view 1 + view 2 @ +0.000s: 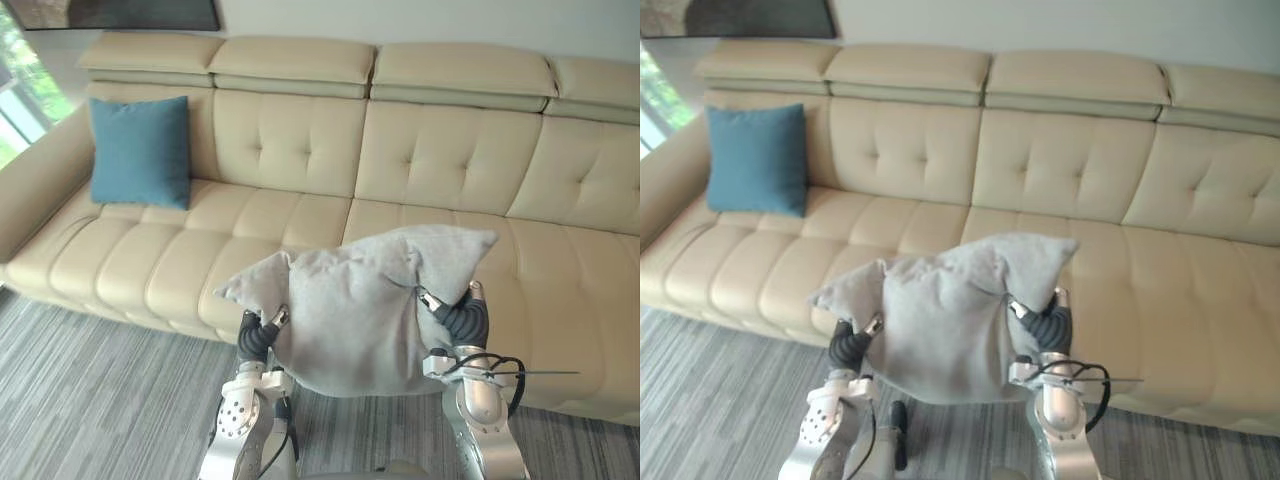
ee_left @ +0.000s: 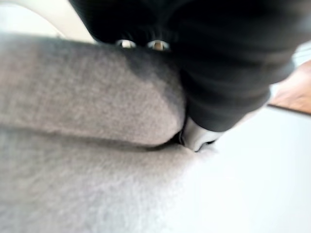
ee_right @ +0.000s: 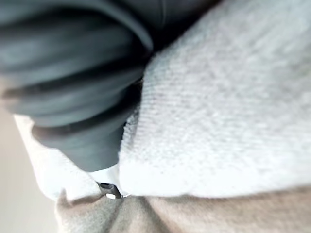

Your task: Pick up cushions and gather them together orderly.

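My left hand (image 1: 256, 338) and right hand (image 1: 462, 320) each had the grey cushion (image 1: 345, 320) gripped by a corner, held up before the beige sofa (image 1: 300, 150). Both hands were clasped on it. A blue cushion (image 1: 140, 150) leaned at the sofa's left end.

Grey cushion (image 1: 350, 310) raised, bunched; blue cushion (image 1: 140, 150) upright on sofa (image 1: 440, 160).

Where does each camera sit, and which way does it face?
Left eye view: head, looking down at cream leather sofa, blue square cushion, grey fabric cushion; left hand, right hand show.
Right eye view: same scene, slightly offset.
Left wrist view: left wrist, against grey fabric cushion; left hand shows.
Right wrist view: right wrist, same cushion; right hand.
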You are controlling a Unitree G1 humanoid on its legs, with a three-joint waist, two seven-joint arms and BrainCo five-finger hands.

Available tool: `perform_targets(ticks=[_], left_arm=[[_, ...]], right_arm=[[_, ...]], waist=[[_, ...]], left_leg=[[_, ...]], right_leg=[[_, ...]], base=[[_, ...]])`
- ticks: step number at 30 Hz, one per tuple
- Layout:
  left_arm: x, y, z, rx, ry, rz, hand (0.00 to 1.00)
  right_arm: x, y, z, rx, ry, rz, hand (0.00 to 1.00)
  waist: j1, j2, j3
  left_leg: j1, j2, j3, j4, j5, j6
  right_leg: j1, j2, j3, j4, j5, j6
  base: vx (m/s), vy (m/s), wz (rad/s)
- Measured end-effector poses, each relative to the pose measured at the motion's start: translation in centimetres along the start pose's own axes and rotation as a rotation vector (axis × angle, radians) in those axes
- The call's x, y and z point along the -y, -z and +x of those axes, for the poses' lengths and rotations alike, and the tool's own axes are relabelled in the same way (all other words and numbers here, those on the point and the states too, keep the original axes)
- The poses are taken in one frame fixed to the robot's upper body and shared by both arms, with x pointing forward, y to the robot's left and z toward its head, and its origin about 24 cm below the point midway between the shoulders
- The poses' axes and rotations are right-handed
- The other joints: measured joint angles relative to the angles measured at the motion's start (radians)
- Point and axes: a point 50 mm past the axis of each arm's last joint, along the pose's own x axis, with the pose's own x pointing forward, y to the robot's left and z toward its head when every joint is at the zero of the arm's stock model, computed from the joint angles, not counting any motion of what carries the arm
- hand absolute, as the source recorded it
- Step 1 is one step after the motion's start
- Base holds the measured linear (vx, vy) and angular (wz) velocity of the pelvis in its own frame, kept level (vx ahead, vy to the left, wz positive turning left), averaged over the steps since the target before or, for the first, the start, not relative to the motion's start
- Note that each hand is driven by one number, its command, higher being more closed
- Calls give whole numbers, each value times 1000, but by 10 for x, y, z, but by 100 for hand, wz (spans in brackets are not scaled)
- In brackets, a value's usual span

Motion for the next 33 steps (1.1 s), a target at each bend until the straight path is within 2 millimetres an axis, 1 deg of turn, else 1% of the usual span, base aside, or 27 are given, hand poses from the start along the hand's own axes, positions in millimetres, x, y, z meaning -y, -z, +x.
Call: perform_targets(ticks=[1,2,3,4,5,6,7,8,9,10,11,12,13,14,15,16,17,19,20,21,25,28,33], left_arm=[[0,0,0,2,1,-1,100],[1,-1,2,6,5,-1,100],[2,-2,4,7,10,3,100],[1,1,6,-2,9,14,100],[-1,3,7,-13,8,24,100],[-4,5,6,-30,5,41,100],[-5,5,6,-32,5,46,100],[-5,4,7,-26,8,52,100],[-5,3,8,-20,11,51,100],[-4,0,9,-6,15,50,100],[-3,-1,10,-2,17,51,100],[-4,0,10,-4,17,54,100],[-3,2,11,-11,20,53,100],[-2,5,11,-26,15,44,100],[1,9,10,-44,17,34,100],[4,11,9,-50,26,28,100],[10,12,9,-50,42,22,100],[12,12,9,-50,47,12,100],[16,13,8,-50,59,-2,100],[10,16,2,-71,39,21,100],[10,16,2,-70,39,21,100],[10,14,2,-66,38,20,100],[9,3,5,-18,31,4,100]], right_arm=[[0,1,-1,-6,0,1,100],[0,1,-1,-5,1,2,100],[1,2,0,-6,0,-1,100],[1,8,3,-25,-5,-7,100],[0,13,4,-46,-5,-11,100],[0,21,3,-80,-5,-16,100],[0,23,3,-90,-5,-17,100],[0,25,2,-98,-5,-18,100],[0,25,3,-97,-6,-18,100],[-1,24,4,-90,-6,-16,100],[-1,23,6,-85,-6,-16,100],[0,23,6,-83,-4,-16,100],[1,22,8,-78,-2,-17,100],[4,23,10,-80,0,-32,100],[9,25,10,-88,12,-47,100],[13,26,9,-93,25,-52,100],[18,27,7,-102,45,-58,100],[21,26,6,-101,55,-61,100],[24,24,4,-92,65,-60,100],[23,34,-9,-160,37,-52,100],[23,34,-9,-160,37,-52,100],[23,34,-9,-160,36,-52,100],[22,34,-8,-164,24,-48,100]], waist=[[0,-8,-6],[-7,-8,-6],[-19,-8,-6],[-29,-8,-6],[-30,-6,-3],[-30,0,3],[-30,4,5],[-30,13,7],[-31,20,4],[-36,22,2],[-39,18,0],[-41,4,-7],[-42,-8,-9],[-33,19,-11],[-31,43,-11],[-31,56,-14],[-33,63,-17],[-34,64,-17],[-34,65,-19],[-25,64,-26],[-25,60,-17],[-26,60,-16],[-30,56,-14]], left_leg=[[6,-12,29,35,-38,16],[14,-22,42,44,-59,26],[34,-38,56,46,-72,42],[78,-49,79,26,-83,60],[119,-51,88,6,-88,67],[200,-51,100,-43,-90,68],[235,-50,101,-64,-91,67],[282,-43,102,-95,-91,67],[299,-37,103,-109,-97,58],[312,-31,102,-118,-105,45],[318,-29,101,-121,-114,31],[317,-33,97,-115,-120,21],[318,-50,68,-107,-138,-8],[316,-29,55,-110,-145,-20],[317,-9,28,-114,-145,-19],[322,2,10,-120,-144,-19],[343,19,-1,-142,-136,-24],[353,22,-12,-153,-131,-26],[354,21,-32,-161,-126,-34],[369,-24,-87,-233,-72,-20],[369,-23,-87,-233,-72,-20],[357,-21,-84,-233,-77,-26],[352,-10,-68,-248,-80,-32]], right_leg=[[-12,-22,30,28,22,27],[-34,-37,41,81,35,51],[-83,-57,48,192,61,94],[-147,-74,53,337,127,130],[-177,-79,52,422,182,134],[-213,-81,38,551,178,117],[-228,-76,24,592,158,104],[-252,-67,-14,618,119,81],[-268,-60,-43,592,101,72],[-286,-49,-71,519,86,51],[-295,-35,-81,413,83,34],[-286,-8,-70,251,125,8],[-251,16,-36,106,180,-20],[-232,41,-38,75,190,-27],[-198,61,-56,17,207,-34],[-181,72,-71,-3,211,-40],[-154,89,-86,-23,212,-42],[-139,93,-94,-34,212,-43],[-122,93,-109,-52,213,-44],[29,82,-139,-377,395,-30],[29,82,-139,-376,395,-30],[23,83,-139,-376,394,-30],[9,87,-143,-376,391,-30]], base=[[420,232,-39],[534,352,-30],[394,273,-21],[438,282,-26],[320,158,-40],[302,124,-38],[247,58,-34],[169,9,-17],[185,-37,-7],[166,-101,4],[195,-182,9],[201,-242,9],[171,-207,-4],[154,-149,-8],[105,-79,-8],[139,-121,11],[126,-127,13],[83,-79,20],[30,-17,23],[30,-17,19],[0,0,0],[0,0,0],[7,-3,-2]])
